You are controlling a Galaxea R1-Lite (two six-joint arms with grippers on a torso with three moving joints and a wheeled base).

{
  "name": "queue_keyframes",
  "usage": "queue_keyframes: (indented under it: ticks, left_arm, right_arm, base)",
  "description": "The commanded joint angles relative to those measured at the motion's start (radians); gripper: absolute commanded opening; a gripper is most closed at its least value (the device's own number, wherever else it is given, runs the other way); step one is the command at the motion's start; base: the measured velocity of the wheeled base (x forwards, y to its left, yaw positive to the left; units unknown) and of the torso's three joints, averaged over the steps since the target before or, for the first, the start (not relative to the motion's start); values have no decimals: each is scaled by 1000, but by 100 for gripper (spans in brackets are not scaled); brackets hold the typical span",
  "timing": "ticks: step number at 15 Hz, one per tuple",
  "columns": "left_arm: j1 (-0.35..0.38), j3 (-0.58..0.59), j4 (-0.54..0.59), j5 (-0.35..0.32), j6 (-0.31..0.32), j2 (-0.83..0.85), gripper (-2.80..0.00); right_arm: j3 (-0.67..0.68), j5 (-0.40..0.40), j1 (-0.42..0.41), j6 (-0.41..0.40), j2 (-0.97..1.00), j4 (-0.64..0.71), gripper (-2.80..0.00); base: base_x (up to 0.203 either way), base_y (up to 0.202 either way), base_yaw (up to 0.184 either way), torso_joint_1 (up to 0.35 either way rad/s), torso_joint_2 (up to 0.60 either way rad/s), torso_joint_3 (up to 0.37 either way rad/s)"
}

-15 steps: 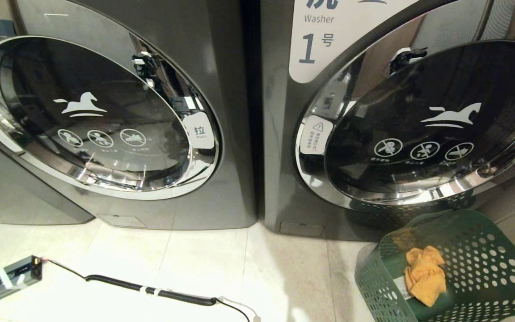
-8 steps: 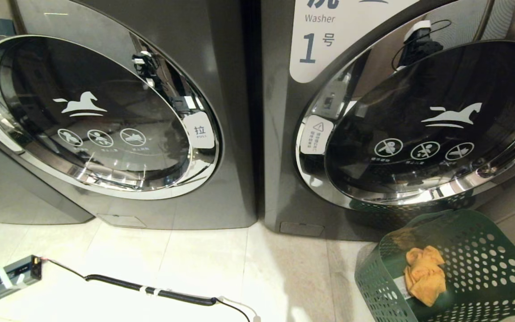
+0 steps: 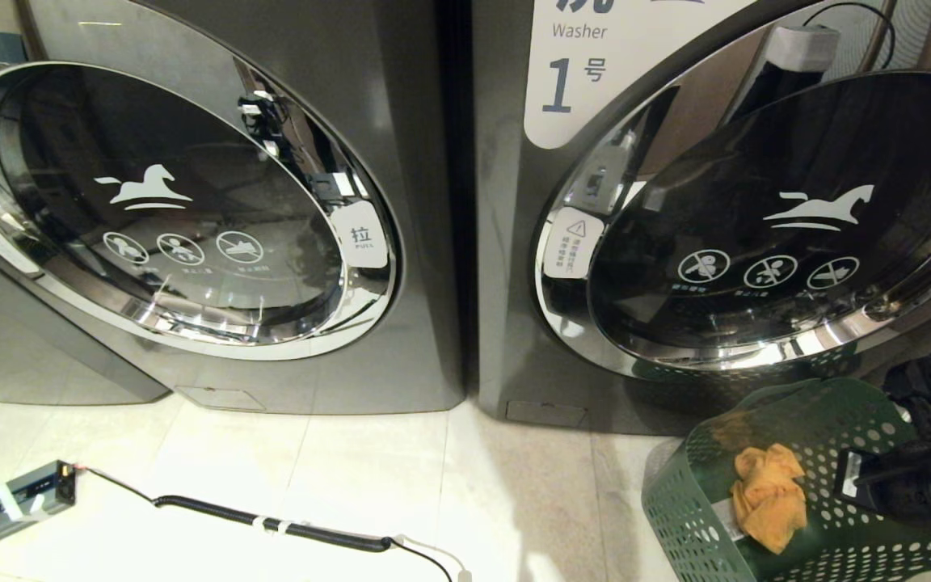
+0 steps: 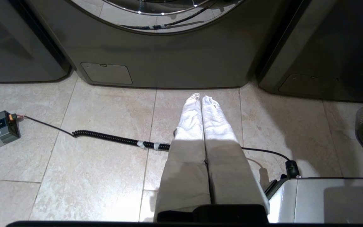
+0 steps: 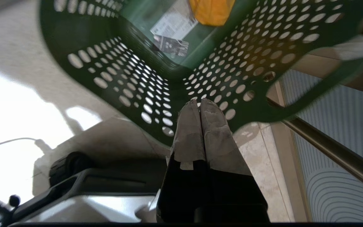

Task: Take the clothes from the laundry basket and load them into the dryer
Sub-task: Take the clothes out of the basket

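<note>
Since a second ago the right arm has come into the head view at the right edge, its dark body now over the far side of the laundry basket, and its reflection has climbed the chrome ring of the right-hand washer. In the head view the dark green basket stands on the tiled floor in front of that washer, marked 1, with the yellow-orange clothes bundled inside toward its left side. A second washer stands to the left, and a grey power brick with a coiled black cable lies on the floor toward the left edge. In the left wrist view the left gripper hangs low above the floor tiles, its white-wrapped fingers pressed together, holding nothing. In the right wrist view the right gripper sits over the basket's rim, fingers pressed together and empty, with the clothes visible within the basket beyond.
</note>
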Motion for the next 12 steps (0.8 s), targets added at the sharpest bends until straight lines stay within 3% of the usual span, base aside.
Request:
queue_keyframes:
  ticks: [1, 2, 5, 12]
  left_arm:
    - [0, 0, 0, 0, 0, 0, -280]
    - [2, 0, 0, 0, 0, 0, -280]
    - [0, 0, 0, 0, 0, 0, -280]
    - [2, 0, 0, 1, 0, 0, -280]
  right_arm:
    - [-45, -2, -31, 1, 189, -10, -280]
    - [-74, -2, -78, -16, 242, -15, -280]
    - [-164, 10, -261, -197, 358, -23, -280]
    - [-365, 137, -380, -235, 622, -36, -280]
  base:
    - [0, 0, 0, 0, 0, 0]
    - [0, 0, 0, 0, 0, 0]
    - [0, 0, 0, 0, 0, 0]
    - [0, 0, 0, 0, 0, 0]
